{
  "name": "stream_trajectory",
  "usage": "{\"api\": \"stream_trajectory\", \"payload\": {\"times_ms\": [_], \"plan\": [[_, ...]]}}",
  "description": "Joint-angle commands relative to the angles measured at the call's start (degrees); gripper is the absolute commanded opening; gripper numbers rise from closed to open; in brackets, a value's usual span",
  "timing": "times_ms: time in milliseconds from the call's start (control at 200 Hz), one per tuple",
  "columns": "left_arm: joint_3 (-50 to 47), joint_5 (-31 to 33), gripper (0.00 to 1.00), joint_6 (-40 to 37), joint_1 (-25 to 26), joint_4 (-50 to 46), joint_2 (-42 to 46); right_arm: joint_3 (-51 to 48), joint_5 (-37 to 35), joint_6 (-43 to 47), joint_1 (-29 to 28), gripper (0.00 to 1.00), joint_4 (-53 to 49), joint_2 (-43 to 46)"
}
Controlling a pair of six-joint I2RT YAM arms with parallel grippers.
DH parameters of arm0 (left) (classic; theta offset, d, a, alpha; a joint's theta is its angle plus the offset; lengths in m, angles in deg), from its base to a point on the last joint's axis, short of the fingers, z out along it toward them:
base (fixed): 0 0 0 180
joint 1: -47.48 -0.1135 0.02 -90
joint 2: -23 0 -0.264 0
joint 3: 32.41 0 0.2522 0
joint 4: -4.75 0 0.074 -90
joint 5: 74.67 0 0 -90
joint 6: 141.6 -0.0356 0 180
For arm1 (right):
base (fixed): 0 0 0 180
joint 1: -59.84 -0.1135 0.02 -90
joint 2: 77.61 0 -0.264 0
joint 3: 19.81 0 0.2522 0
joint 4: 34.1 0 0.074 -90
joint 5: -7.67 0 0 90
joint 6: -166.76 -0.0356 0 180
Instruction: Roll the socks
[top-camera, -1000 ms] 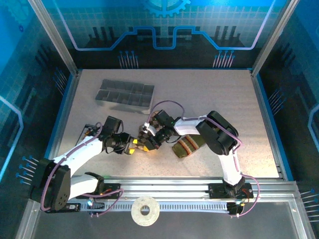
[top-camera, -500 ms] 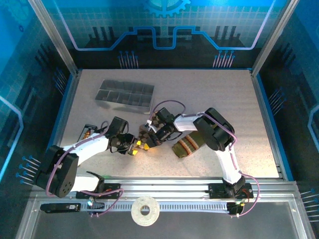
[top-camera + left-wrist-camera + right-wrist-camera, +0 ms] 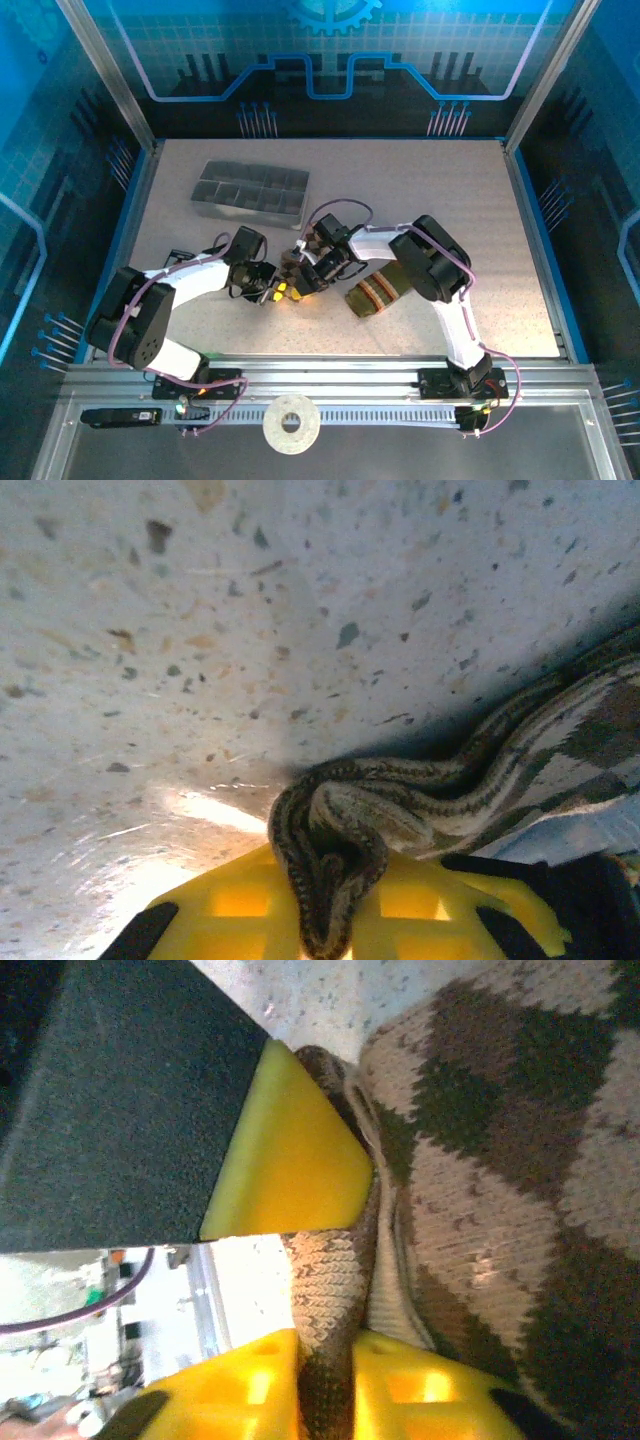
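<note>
Speckled beige tabletop (image 3: 420,200), fenced by blue-lit panels, fills the overhead view, with a grey compartmented plastic tray (image 3: 250,190) toward 11 o'clock. Just below the table's middle the two arms meet. The left gripper (image 3: 272,293), yellow-tipped, points toward 3 o'clock, and the right gripper (image 3: 303,281) comes in from 2 o'clock. Between them shows a bunched patch of the beige-and-brown diamond-checkered fabric sock (image 3: 291,267); from up here I cannot tell how either pincer stands. At 3 o'clock of that meeting point, partly under the right forearm, lies the olive green fabric sock with cream-orange stripes (image 3: 374,293), flat on the table and untouched. A white ring-shaped roll (image 3: 291,424) sits on the metal rail at 6 o'clock. Through the left wrist camera, the left gripper (image 3: 325,925) has its yellow fingertips (image 3: 235,920) pressed in on a folded, ribbed edge of the checkered sock (image 3: 400,810), which trails off toward 3 o'clock across the speckled table (image 3: 200,630). Through the right wrist camera, the right gripper (image 3: 325,1385) pinches a narrow fold of the same sock between its yellow fingertips (image 3: 420,1390) at 6 o'clock. The diamond pattern (image 3: 500,1210) spreads from 12 to 4 o'clock, and a black finger with a yellow wedge tip (image 3: 290,1155) touches the fold from 10 o'clock.
</note>
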Motion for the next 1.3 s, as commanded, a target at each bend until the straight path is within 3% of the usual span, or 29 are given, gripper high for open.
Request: {"api": "stream_trajectory", "payload": {"times_ms": [0, 125, 275, 470, 620, 830, 1001, 1151, 1226, 1296], "plan": [[-1.0, 4.0, 0.08, -1.1, 0.4, -7.2, -2.9, -6.6, -14.5, 6.1, -1.5, 0.3, -1.1, 5.6], [0.5, 4.4, 0.08, -1.6, 0.4, -9.5, -3.0, -19.2, -21.5, 12.5, -3.8, 0.38, 14.6, 20.2], [2.6, 4.7, 0.09, -2.6, 0.4, -11.3, -3.3, -35.0, -39.6, 24.2, -10.4, 0.58, 33.9, 32.8], [3.9, 4.0, 0.1, -3.1, 0.4, -11.8, -4.2, -33.8, -57.9, 36.3, -18.6, 0.61, 35.6, 31.2], [4.4, 3.7, 0.1, -3.4, 0.4, -11.7, -4.8, -29.4, -60.7, 41.0, -20.2, 0.59, 36.6, 26.6], [4.8, 3.1, 0.1, -3.7, 0.4, -11.3, -5.4, -25.3, -59.3, 42.9, -21.2, 0.52, 36.2, 20.5], [4.7, 3.0, 0.1, -3.6, 0.4, -11.1, -5.2, -23.4, -60.0, 40.9, -21.0, 0.36, 35.7, 16.2], [4.9, 2.6, 0.11, -3.5, 0.4, -11.2, -4.6, -22.8, -59.4, 37.5, -20.3, 0.15, 33.7, 14.7], [4.9, 3.1, 0.14, -3.0, 0.2, -11.7, -2.6, -22.8, -57.4, 35.7, -19.8, 0.07, 30.9, 14.6], [4.9, 3.4, 0.23, -2.6, -0.4, -12.2, 0.2, -21.2, -55.1, 33.8, -19.1, 0.01, 29.0, 14.6]]}}
